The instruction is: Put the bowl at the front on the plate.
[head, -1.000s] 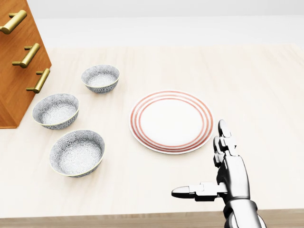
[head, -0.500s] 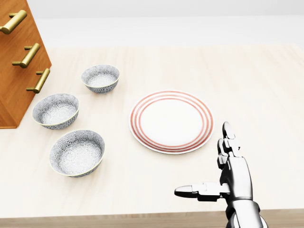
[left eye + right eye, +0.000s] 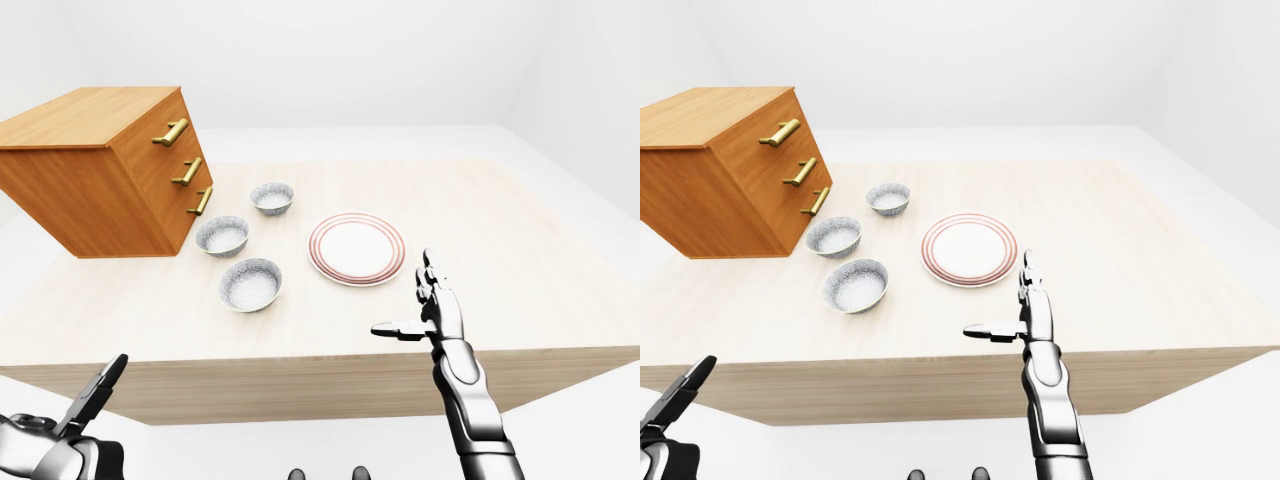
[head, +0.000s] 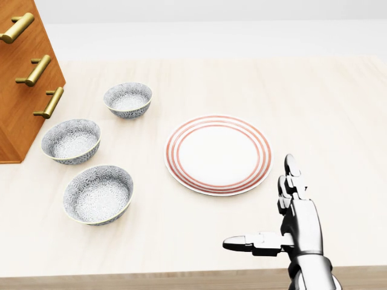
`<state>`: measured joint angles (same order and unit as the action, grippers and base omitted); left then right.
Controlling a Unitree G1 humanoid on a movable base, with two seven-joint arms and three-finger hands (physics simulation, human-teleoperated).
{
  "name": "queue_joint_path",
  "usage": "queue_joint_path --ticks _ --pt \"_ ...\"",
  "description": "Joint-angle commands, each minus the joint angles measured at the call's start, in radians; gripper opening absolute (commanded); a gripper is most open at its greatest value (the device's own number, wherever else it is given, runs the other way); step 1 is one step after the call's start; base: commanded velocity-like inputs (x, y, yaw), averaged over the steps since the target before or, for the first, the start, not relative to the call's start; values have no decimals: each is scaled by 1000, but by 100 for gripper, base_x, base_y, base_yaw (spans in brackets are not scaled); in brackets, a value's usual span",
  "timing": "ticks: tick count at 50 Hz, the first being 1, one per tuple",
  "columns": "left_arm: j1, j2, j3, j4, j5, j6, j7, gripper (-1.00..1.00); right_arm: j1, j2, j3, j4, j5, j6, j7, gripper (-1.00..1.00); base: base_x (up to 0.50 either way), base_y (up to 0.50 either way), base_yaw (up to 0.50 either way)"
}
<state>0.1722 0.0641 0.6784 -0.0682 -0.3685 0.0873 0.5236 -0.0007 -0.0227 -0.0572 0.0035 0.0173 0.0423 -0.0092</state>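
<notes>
Your right hand (image 4: 299, 225) hovers empty over the bottom-right part of the head view, spread wide: the thumb stretches toward the view's left and the fingers point up the view toward the plate's lower right rim, touching nothing. Your left hand (image 3: 62, 438) hangs low at the bottom-left corner of the left-eye view, beneath the surface's near edge; one finger sticks out straight, and I cannot tell how the rest stands. The pale wooden surface (image 4: 338, 121) has plenty of bare room on its right half. The drawer chest (image 3: 90, 190) crowds the left side. The red-ringed plate (image 4: 217, 154) sits in the middle with nothing on it. The front bowl (image 4: 98, 194), which I take to be the lowest of the three in the head view, rests upright to the plate's lower left, apart from it. It lies well to the left of your right hand, with bare surface between. Being round, it has no long axis to line up with. The left hand is on its side but would have to rise over the edge first; the right is already up, so I judge a sweep leftward workable. Mind the middle bowl (image 4: 71, 140) near its upper left; the far bowl (image 4: 127, 99) is out of the way.
</notes>
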Motion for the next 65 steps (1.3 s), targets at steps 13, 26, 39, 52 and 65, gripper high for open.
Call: queue_joint_path --ticks 13,26,39,52,65 --pt "5 -3 0 -3 14 0 0 100 8 0 10 -6 -6 -38 30 100 35 0 0" --pt "6 -3 1 -7 13 0 0 100 10 2 11 -10 -11 -36 28 100 50 0 0" --pt "1 -2 0 4 16 0 0 100 10 2 12 -15 -13 -32 26 100 50 0 0" --pt "4 -3 1 -2 15 0 0 100 10 2 12 -17 -19 -33 21 100 46 0 0" --pt "2 -1 -2 -1 21 0 0 100 43 4 19 -126 -29 6 26 100 0 0 0"
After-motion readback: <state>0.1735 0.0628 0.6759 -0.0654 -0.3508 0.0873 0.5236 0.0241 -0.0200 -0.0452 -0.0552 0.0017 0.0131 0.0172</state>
